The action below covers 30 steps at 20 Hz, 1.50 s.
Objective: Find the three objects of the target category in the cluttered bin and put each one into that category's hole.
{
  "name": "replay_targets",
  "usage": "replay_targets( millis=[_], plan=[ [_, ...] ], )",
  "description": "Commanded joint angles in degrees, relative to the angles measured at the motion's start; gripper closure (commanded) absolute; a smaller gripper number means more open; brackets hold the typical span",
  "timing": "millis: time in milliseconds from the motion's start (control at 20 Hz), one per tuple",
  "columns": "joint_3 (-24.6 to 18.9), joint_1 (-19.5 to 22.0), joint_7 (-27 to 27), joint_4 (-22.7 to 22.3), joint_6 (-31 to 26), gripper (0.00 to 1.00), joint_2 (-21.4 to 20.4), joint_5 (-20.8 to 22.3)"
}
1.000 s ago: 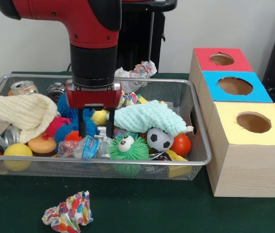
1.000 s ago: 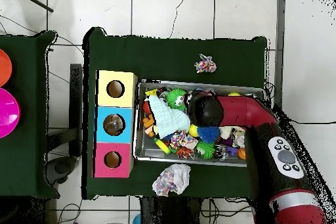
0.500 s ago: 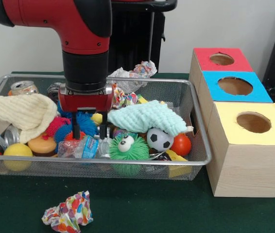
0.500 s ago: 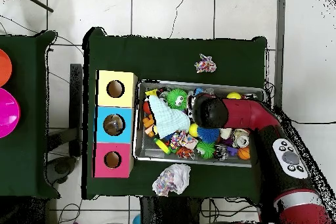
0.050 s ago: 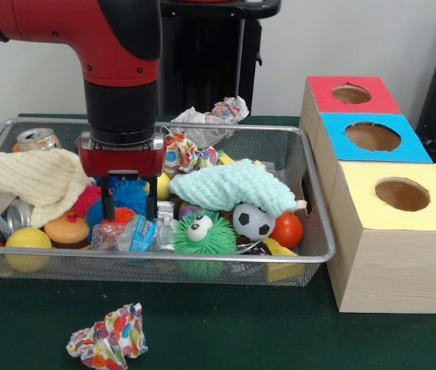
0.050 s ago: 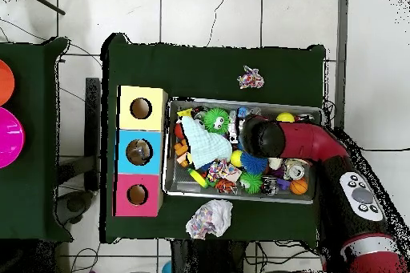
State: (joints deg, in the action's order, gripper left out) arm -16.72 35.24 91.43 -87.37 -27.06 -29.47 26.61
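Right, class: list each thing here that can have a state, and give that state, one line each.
gripper: open, fingers down among the toys in the bin
wire bin: full of clutter
mint cloth: draped over toys
cream cloth: draped over clutter
paper ball: crumpled, on the table outside the bin

The red and black arm (image 5: pixel 87 35) enters from the upper left of the front view, bends at a red elbow section and drops straight down through a black wrist cylinder (image 5: pixel 121 112). Below the wrist sits a red gripper body. The gripper (image 5: pixel 129 206) points vertically downward, its two thin black fingers (image 5: pixel 109 205) parallel and spread apart with a clear gap between them. In the overhead view the arm (image 6: pixel 320 146) reaches in from the lower right and ends over the black wrist top.
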Motion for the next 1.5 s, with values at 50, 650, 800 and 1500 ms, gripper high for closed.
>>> replay_targets(
  millis=[50, 650, 800, 1500],
  plan=[
    [-1.10, -1.52, -0.44, 0.72, 3.42, 0.00, 3.31, 4.68],
    [2.11, -3.68, 1.99, 2.92, 6.41, 0.00, 5.79, 7.18],
    [1.93, -3.46, 2.13, 3.24, 7.04, 0.00, 6.71, 7.58],
    [1.65, -2.89, 2.54, 3.71, 9.12, 0.00, 8.39, 7.93]
  ],
)
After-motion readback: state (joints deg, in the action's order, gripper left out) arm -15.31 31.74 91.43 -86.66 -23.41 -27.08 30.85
